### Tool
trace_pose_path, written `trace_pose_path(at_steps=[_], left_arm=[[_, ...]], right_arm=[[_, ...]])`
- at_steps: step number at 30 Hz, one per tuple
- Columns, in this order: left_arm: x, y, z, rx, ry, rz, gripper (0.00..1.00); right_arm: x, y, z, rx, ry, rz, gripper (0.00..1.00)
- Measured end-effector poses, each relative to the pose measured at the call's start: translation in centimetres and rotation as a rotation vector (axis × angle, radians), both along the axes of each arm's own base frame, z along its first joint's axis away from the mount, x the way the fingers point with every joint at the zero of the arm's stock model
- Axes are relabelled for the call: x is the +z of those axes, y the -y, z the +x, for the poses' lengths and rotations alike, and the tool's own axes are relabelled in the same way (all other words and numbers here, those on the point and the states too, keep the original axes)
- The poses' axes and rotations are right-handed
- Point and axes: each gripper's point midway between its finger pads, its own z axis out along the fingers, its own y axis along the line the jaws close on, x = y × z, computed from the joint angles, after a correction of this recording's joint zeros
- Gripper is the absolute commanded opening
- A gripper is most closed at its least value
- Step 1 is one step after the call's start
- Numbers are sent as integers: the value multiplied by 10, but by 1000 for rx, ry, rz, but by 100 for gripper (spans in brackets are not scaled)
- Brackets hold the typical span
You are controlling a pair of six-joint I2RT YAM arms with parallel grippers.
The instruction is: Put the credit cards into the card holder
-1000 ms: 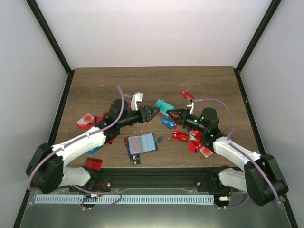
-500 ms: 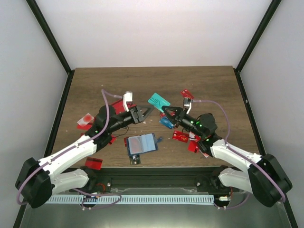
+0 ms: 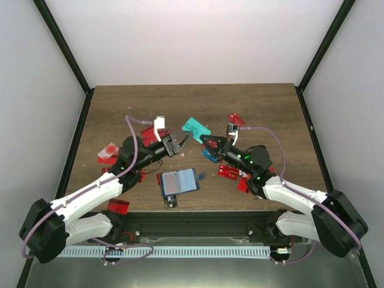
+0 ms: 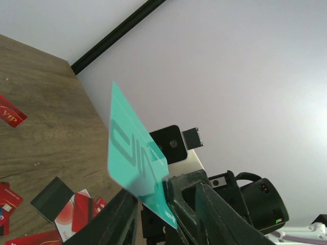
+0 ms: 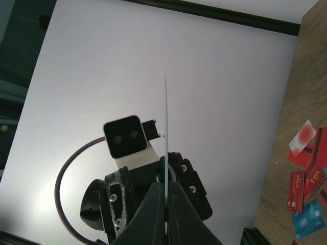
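We find the right jaws pinching a teal card point(image 3: 195, 126) by one corner, held aloft. The left jaws stand partly spread at its 8 o'clock, holding nothing we can confirm. The card holder point(image 3: 179, 181) lies on the surface point(image 3: 120, 108) at the card's 6 o'clock. Risk: on so slight a pinch, a nudge from the left jaws could swivel or drop the card. Only the overhead view shows the holder; only the right wrist view shows the card edge-on in the pinch
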Motion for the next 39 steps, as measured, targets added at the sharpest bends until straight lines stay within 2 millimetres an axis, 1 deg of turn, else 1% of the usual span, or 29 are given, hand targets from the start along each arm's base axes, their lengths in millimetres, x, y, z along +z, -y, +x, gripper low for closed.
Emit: trace_pose_path(at_steps=[4, 9, 13, 18, 21, 22, 23, 25, 26, 27, 29, 31, 36, 38, 39], left_arm=[[-2, 4, 3, -10, 0, -8, 17], [-3, 9, 4, -26, 3, -18, 14], [-6, 13, 5, -43, -3, -26, 14], [-6, 13, 5, -48, -9, -33, 4], [-4, 13, 4, -47, -8, -37, 4], [-4, 12, 4, -46, -8, -38, 4], [-3, 12, 5, -44, -8, -38, 4], [-4, 11, 6, -39, -9, -37, 4], [-4, 11, 5, -38, -9, -32, 4], [-6, 10, 5, -36, -13, -22, 4], [-15, 6, 7, -19, -32, 23, 4], [-26, -4, 11, 21, -52, 91, 4], [-57, -37, 15, 123, -84, 266, 4], [-75, -46, 14, 135, -107, 339, 4], [-90, -50, 12, 134, -130, 388, 4]], right_arm=[[2, -3, -4, 15, 11, 7, 1], [5, -5, -7, 31, 28, 16, 1], [1, -8, -6, 36, 25, 14, 1], [2, -9, -5, 36, 30, 19, 1], [2, -9, -5, 35, 32, 19, 1], [2, -9, -5, 35, 34, 19, 2], [2, -10, -5, 36, 36, 19, 11], [3, -11, -4, 38, 43, 14, 47], [1, -12, -4, 40, 43, 8, 55], [-3, -13, -5, 48, 48, -11, 60], [-12, -15, -5, 54, 52, -59, 66], [-27, -17, -1, 51, 48, -162, 69], [-55, -21, 13, 37, 67, -447, 71], [-69, -19, 15, 37, 76, -553, 71], [-80, -17, 14, 46, 74, -609, 70]])
